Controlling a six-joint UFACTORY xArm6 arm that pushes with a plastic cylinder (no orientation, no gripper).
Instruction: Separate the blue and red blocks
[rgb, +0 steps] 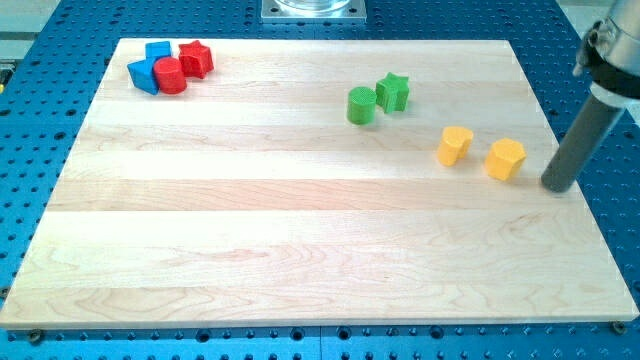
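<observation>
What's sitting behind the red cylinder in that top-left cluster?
Behind the red cylinder sit a blue block and, to its right, a red star. A second blue block touches its left. Their contact faces are hidden.

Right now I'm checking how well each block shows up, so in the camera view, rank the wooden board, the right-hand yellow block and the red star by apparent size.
1. wooden board, largest by far.
2. right-hand yellow block.
3. red star, slightly smaller-looking; it lies nearer the view's top, so distance may account for the difference.
</observation>
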